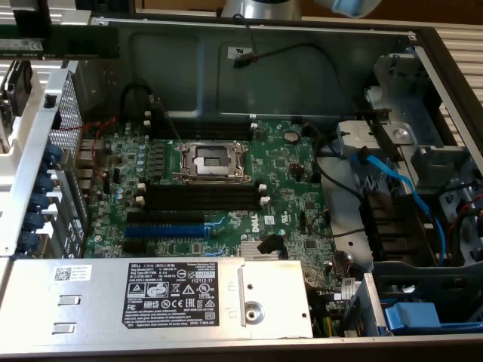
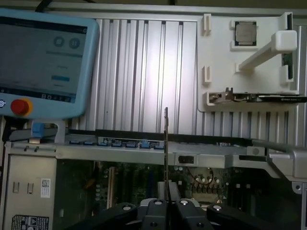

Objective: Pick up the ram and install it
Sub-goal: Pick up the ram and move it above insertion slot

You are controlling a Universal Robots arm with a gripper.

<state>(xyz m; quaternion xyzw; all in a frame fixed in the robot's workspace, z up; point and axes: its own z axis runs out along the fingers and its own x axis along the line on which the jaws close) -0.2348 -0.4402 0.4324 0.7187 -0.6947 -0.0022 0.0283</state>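
Ram look: in your wrist view the ram (image 2: 166, 143) shows edge-on, so you see only a thin dark strip, paler at its far tip. Chips and label are not visible from this angle.
Ram in the exterior view: at the upper left corner you can see a long dark green stick (image 1: 56, 40) with a white label strip and black chips. This appears to be the same ram, with its long axis running across the picture.
Ram axis: in the wrist view its long axis runs straight away from the gripper, out over the case edge (image 2: 144, 152) toward the ribbed metal surface (image 2: 144, 72).
Gripper: the gripper (image 2: 167, 203) is closed on the ram. Its two dark fingers (image 2: 156, 211) press the middle of the stick from either side, with no gap showing.
Ram location: held in the air above the open computer case, not in any slot.
Memory slots: in the exterior view the long black slots (image 1: 202, 196) with white end clips lie both above and below the CPU socket (image 1: 212, 160) on the green motherboard (image 1: 287, 188). All of them look bare.
Blue slot: the blue expansion slot (image 1: 162, 228) lies below the black slots.
Surroundings: a pale blue teach pendant (image 2: 45, 67) with a red button and a white parts tray (image 2: 249, 67) sit beyond the case.
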